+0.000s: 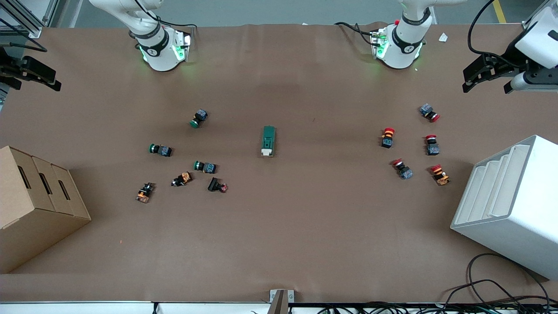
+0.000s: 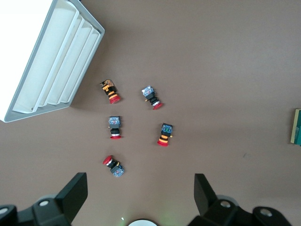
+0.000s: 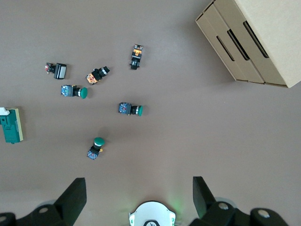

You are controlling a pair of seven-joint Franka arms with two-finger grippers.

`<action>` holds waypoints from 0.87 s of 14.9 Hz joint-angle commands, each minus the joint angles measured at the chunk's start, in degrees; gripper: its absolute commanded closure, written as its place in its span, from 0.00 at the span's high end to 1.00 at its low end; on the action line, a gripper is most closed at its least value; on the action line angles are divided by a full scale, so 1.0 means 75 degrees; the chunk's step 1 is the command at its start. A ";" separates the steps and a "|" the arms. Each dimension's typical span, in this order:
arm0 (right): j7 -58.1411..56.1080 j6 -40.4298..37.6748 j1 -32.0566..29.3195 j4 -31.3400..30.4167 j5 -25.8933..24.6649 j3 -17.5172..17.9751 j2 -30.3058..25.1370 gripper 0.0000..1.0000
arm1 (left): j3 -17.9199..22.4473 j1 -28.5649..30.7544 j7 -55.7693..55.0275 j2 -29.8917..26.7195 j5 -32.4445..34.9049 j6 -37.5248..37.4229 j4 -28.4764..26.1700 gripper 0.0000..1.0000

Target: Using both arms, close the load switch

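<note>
The load switch (image 1: 268, 141) is a dark-green oblong block with a white end piece, lying flat at the middle of the table; the white end points toward the front camera. It also shows at the edge of both wrist views (image 2: 297, 127) (image 3: 11, 125). My left gripper (image 1: 484, 88) hangs open high over the left arm's end of the table, with nothing between its fingers (image 2: 139, 186). Over the right arm's end, my right gripper (image 1: 37, 86) is also raised, open and empty (image 3: 138, 188). Both are well apart from the switch.
Several red-capped push buttons (image 1: 388, 137) lie toward the left arm's end, beside a white slotted bin (image 1: 510, 205). Green-capped push buttons (image 1: 199, 118) and other small parts (image 1: 144, 192) lie toward the right arm's end, near a cardboard box (image 1: 35, 205).
</note>
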 commanded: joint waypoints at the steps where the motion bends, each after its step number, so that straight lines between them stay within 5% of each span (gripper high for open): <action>1: -0.0005 0.0127 0.0095 -0.0323 -0.0063 -0.0013 -0.0299 1.00 | -0.0077 0.0153 -0.0001 -0.0323 -0.0059 0.0196 -0.0378 1.00; 13: 0.0474 0.0139 0.0130 -0.0252 -0.0039 0.0010 -0.0240 1.00 | -0.0194 0.0130 -0.0072 0.0099 -0.0048 0.0149 0.0068 1.00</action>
